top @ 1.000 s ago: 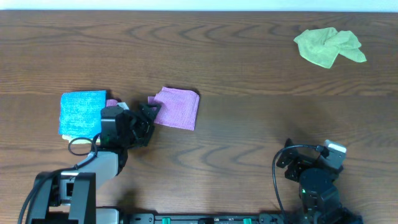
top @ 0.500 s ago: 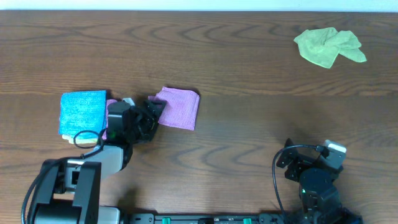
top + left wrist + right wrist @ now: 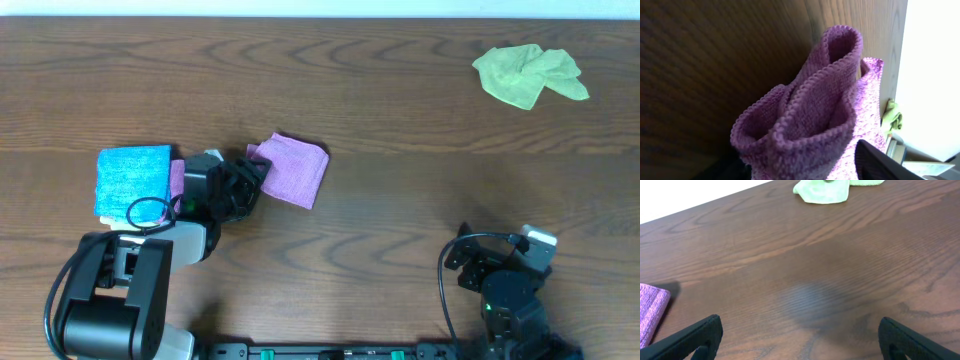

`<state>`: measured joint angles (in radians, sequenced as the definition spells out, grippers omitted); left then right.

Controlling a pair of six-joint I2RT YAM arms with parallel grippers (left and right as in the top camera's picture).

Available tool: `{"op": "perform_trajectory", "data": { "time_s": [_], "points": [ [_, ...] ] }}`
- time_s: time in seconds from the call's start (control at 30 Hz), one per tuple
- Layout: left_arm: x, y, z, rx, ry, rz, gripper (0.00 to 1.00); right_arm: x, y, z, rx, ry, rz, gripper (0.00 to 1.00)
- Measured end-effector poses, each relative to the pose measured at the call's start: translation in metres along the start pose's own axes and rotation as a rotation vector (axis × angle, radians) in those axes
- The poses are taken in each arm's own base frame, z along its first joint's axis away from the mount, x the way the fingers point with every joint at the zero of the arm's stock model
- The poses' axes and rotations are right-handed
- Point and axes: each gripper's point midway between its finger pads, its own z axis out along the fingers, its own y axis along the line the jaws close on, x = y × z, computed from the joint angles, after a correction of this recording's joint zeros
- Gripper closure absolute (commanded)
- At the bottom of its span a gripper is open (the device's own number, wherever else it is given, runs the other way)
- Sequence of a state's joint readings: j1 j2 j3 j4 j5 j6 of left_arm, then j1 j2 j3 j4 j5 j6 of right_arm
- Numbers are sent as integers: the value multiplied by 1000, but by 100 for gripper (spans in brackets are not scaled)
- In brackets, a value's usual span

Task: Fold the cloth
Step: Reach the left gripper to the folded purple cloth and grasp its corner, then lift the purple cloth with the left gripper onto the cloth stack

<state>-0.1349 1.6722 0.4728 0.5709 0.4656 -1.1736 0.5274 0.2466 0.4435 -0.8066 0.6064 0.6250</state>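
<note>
A purple cloth (image 3: 295, 170), folded, lies left of the table's centre. My left gripper (image 3: 250, 178) is shut on its left edge. In the left wrist view the purple cloth (image 3: 815, 120) is bunched in layered folds between the jaws of the left gripper (image 3: 805, 172), lifted off the wood. My right gripper (image 3: 500, 262) rests at the front right, open and empty. In the right wrist view the right gripper (image 3: 802, 340) has its fingers wide apart over bare wood, with the purple cloth's edge (image 3: 650, 311) at the far left.
A folded blue cloth (image 3: 133, 180) lies left of my left gripper, with a strip of pink cloth (image 3: 177, 178) at its right side. A crumpled green cloth (image 3: 528, 75) lies at the far right, and also shows in the right wrist view (image 3: 822, 190).
My left gripper has moved away from me and to the right with the purple cloth's edge. The cloth has shifted right and turned slightly. The right arm has not moved.
</note>
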Motion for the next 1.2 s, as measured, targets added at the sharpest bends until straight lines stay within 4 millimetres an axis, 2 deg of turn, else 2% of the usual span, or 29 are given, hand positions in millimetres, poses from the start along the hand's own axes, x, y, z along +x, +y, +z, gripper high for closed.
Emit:
{"op": "perform_trajectory", "data": {
  "time_s": [0.1,0.63,0.93,1.13,1.2],
  "points": [
    [0,3,0,-11,-4,10,47,0,0,0,0,0,0,1],
    [-3,11,5,-32,-21,90,72,0,0,0,0,0,0,1],
    [-5,10,16,0,-40,154,94,0,0,0,0,0,0,1],
    [-3,4,18,35,-25,278,94,0,0,0,0,0,0,1],
    [0,-4,20,61,-3,324,94,0,0,0,0,0,0,1]
  ]
}}
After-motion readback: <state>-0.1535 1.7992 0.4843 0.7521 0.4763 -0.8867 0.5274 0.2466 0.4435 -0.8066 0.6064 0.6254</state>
